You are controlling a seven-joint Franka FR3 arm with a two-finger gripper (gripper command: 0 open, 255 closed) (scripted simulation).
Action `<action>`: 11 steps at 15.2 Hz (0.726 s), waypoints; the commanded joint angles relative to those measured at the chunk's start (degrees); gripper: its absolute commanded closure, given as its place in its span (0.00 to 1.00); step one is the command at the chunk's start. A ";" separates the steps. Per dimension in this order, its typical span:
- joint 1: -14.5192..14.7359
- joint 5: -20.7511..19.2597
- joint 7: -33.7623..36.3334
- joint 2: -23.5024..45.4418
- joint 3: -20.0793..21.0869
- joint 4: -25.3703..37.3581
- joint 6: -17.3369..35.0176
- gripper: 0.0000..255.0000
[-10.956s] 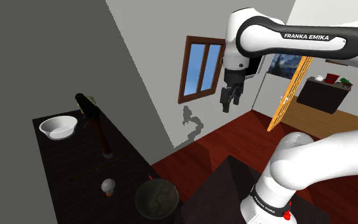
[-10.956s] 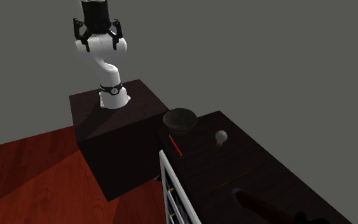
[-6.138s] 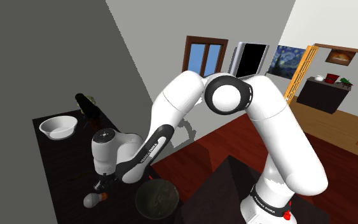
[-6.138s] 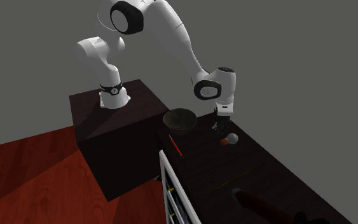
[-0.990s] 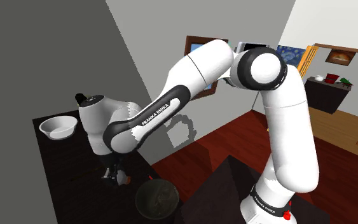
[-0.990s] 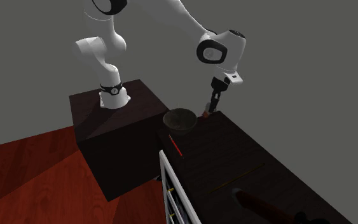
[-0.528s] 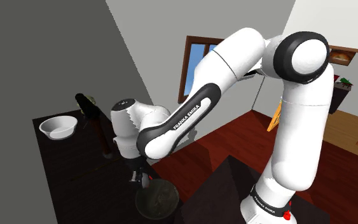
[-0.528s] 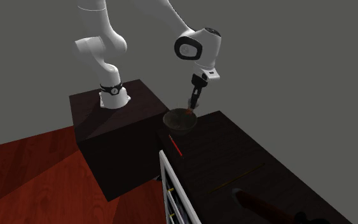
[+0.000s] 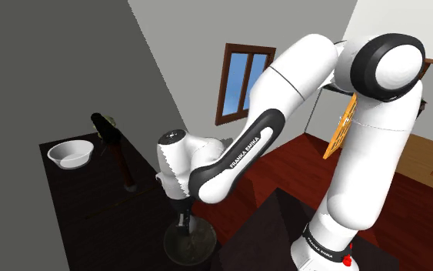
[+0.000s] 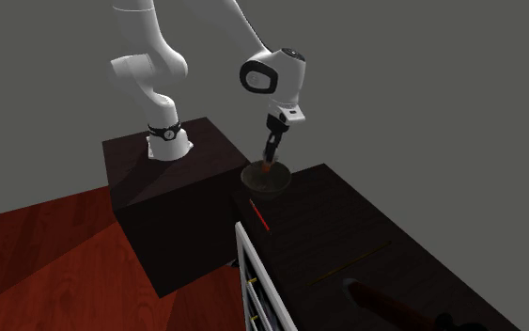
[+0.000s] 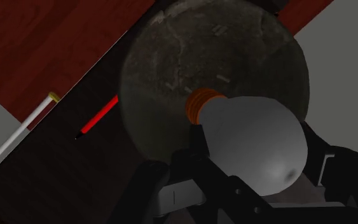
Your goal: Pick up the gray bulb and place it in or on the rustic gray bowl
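Fingers of the gripper [image 10: 270,158] are clamping the gray bulb [image 11: 257,137], its orange base pointing across the mottled gray bowl [image 11: 184,57] directly below. A red stick [image 11: 98,116] is lying beside the bowl.

We see a long dark table [image 9: 76,212] [image 10: 347,216] [image 11: 75,168]. A round gray bowl [image 9: 189,240] [image 10: 265,177] [image 11: 171,70] sits on one end of it. The bowl looks rough and spotty inside. A little red stick [image 10: 258,214] [image 11: 98,116] lies flat on the table just beside the gray bowl. Farther from the gray bowl we see a very thin yellow stick [image 10: 351,262]. Past that, well apart from the gray bowl, lies a long dark thing [image 9: 118,154] [image 10: 384,303]. A white bowl [image 9: 71,153] sits at the other end of the table, the farthest thing from the gray bowl.
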 commanded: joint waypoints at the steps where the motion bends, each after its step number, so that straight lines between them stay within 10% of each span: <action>1: 0.29 -1.57 1.11 1.46 -0.54 -0.31 1.41 1.00; 11: 2.86 -9.22 6.59 8.81 -4.33 0.09 6.62 1.00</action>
